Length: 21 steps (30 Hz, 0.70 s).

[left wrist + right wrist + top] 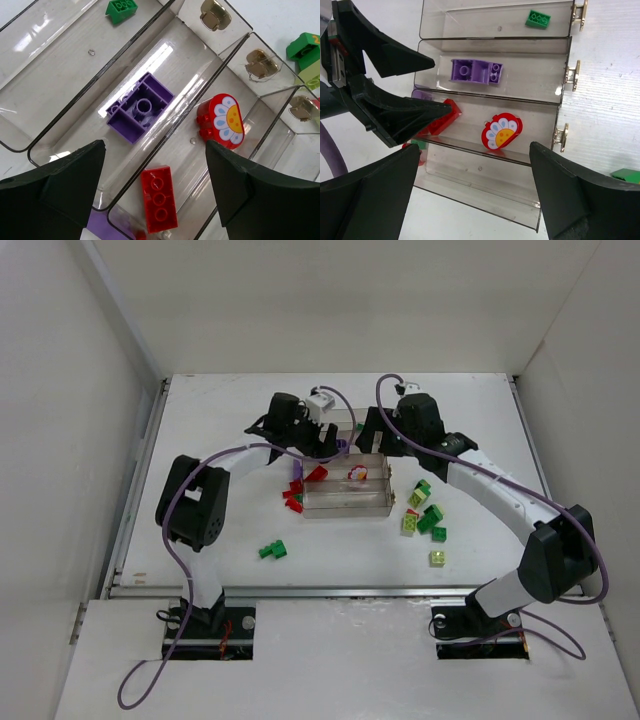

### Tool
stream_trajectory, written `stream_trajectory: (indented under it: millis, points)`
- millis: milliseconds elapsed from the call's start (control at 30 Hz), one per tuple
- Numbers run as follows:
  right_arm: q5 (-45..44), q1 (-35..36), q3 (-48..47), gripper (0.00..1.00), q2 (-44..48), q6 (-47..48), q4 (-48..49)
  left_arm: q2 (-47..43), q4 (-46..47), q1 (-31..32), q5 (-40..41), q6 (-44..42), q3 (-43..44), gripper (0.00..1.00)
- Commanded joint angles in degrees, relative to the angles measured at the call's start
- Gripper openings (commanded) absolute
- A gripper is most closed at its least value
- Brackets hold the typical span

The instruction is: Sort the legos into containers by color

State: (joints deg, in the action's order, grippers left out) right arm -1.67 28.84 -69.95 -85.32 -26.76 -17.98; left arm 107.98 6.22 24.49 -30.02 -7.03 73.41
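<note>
The clear tray (345,508) has four long compartments. In the left wrist view, the first holds a dark green lego (121,10), the second a purple lego (140,106), and the third a red flower piece (225,121) and a flat red lego (159,199). My left gripper (155,146) hangs open by the purple lego, which lies loose on the compartment floor, touching neither finger. My right gripper (475,147) is open high over the right end of the back compartments, holding nothing. In its view the left gripper's fingers (400,117) partly hide the flat red lego (442,119).
Loose legos lie on the white table: red ones (293,496) by the tray's left end, a green pair (273,551) in front, and green and lime ones (425,518) to the right with one lime lego (437,557) nearer. White walls enclose the table.
</note>
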Motion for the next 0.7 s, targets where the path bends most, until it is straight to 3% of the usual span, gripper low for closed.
stream_trajectory:
  millis: [0,100,167,233,267,333,433,667]
  points:
    - [0.9,-0.2,-3.2,0.96,0.8,0.7,0.8,-3.9,-2.8,-0.8,-1.2,-0.7,3.9,0.79]
    - [0.9,-0.2,-3.2,0.96,1.5,1.3,0.8,-8.4,-5.1,-2.0,4.2,-1.2,3.1,0.74]
    - [0.9,-0.2,-3.2,0.96,2.0,1.3,0.8,-12.4,-6.9,-2.9,7.9,-1.2,0.1,0.65]
    - [0.9,-0.2,-3.2,0.96,2.5,1.3,0.2,-14.7,-6.9,-4.5,12.4,-1.2,-4.1,0.54]
    - [0.9,-0.2,-3.2,0.96,2.5,1.3,0.2,-15.7,-6.9,-5.1,13.4,-1.2,-5.5,0.40]
    - [0.9,-0.2,-3.2,0.96,2.5,1.3,0.2,-17.1,-6.9,-5.7,14.0,-2.5,-7.6,0.31]
    - [0.9,-0.2,-3.2,0.96,2.5,1.3,-0.3,-15.6,-7.4,-5.7,13.5,-3.3,-8.7,0.29]
    - [0.4,-0.2,-4.4,0.96,3.0,1.8,-0.8,-9.6,-10.7,-5.7,12.8,-1.2,-7.3,0.39]
